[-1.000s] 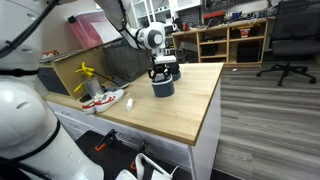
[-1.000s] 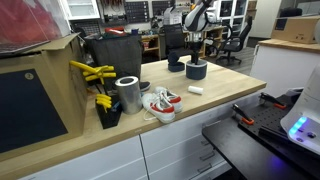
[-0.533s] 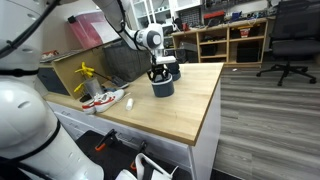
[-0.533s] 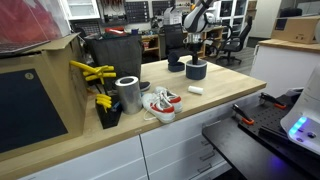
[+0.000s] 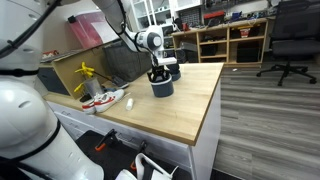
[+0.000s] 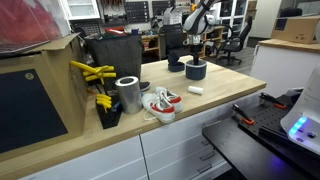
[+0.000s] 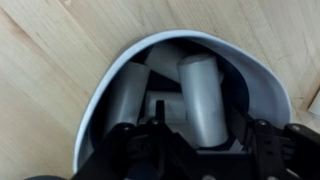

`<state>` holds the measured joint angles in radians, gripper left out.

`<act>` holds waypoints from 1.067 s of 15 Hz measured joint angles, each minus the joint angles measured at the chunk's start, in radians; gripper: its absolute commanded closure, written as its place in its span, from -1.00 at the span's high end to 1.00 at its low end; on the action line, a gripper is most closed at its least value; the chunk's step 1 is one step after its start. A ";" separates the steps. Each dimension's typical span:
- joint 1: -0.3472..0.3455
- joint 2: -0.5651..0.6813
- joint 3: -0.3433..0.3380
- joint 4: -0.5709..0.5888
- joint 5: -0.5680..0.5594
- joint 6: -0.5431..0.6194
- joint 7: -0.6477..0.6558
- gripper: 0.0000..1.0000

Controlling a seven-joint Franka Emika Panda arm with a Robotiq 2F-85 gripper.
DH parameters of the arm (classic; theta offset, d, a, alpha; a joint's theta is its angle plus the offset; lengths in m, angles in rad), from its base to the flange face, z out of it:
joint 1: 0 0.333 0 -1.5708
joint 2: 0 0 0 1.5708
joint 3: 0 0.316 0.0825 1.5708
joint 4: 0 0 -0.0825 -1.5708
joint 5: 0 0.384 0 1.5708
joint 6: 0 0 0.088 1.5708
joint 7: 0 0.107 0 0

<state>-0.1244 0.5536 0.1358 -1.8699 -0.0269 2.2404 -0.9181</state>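
The claw reaches down into a dark cup, jaws apart and gripping nothing (pale tubes lie inside, right beneath the claw).

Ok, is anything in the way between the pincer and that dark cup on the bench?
Nothing visible. The pincer's fingertips are inside the dark cup's mouth, and the wrist view looks straight into its open top at the grey cylinders inside. The small white block lies apart from it.
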 measured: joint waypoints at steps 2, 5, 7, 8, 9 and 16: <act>0.004 -0.009 -0.003 -0.002 -0.007 0.000 0.000 -0.58; 0.009 -0.022 -0.006 -0.007 -0.021 0.008 0.000 -1.00; 0.014 -0.014 -0.022 -0.024 -0.043 0.071 0.002 -1.00; 0.015 -0.007 -0.032 -0.033 -0.054 0.101 0.002 -0.99; 0.015 0.002 -0.040 -0.044 -0.064 0.129 0.002 -0.98; 0.014 0.004 -0.056 -0.054 -0.085 0.177 0.002 -0.24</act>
<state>-0.1104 0.5578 0.0801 -1.9241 -0.1119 2.4170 -0.9163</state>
